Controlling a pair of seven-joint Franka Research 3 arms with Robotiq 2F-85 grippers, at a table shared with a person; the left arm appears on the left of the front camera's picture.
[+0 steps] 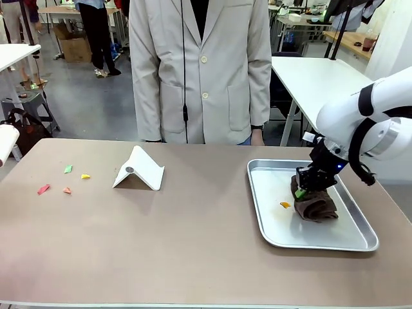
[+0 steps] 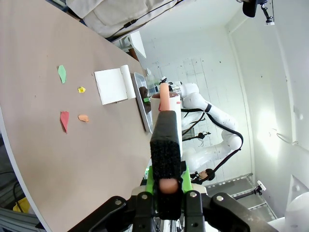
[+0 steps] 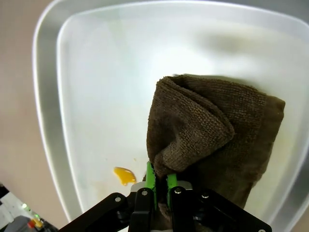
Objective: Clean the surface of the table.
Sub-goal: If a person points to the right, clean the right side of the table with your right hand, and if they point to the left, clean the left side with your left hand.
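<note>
Right gripper [image 3: 158, 176] was down inside the tray with its jaws nipped narrow on a fold of the dark brown terry cloth [image 3: 212, 130]. It had the cloth by an upper edge, the rest slumped in a heap below the fingers. My read is that this was a pinch for wiping the tray floor with the cloth. Under and all around the gripper lay the shallow silver metal tray [image 3: 96, 72]. A small orange blob of spilled liquid lay on the tray floor just beside the fingers, apart from the cloth, so the tray looked like a soiled thing being wiped clean.

Outward from there, the tray rested on the wide matte taupe-brown surface [image 1: 193, 238], which ran well away toward the other arm.

Left gripper [image 2: 167, 181] was clamped shut on a black rough-textured bar with a peach-coloured tip [image 2: 165, 140], pointed out over the surface. It looked like a sweeping tool held ready. Ahead of it lay four paper bits, green [image 2: 62, 73], yellow [image 2: 81, 89], red [image 2: 64, 120] and orange [image 2: 83, 118], all loose and apart. Just beyond them stood a white folded card [image 2: 112, 85], tented, probably there to act as a scoop. A person in a pale grey coat [image 1: 199, 71] stood at the far edge.
</note>
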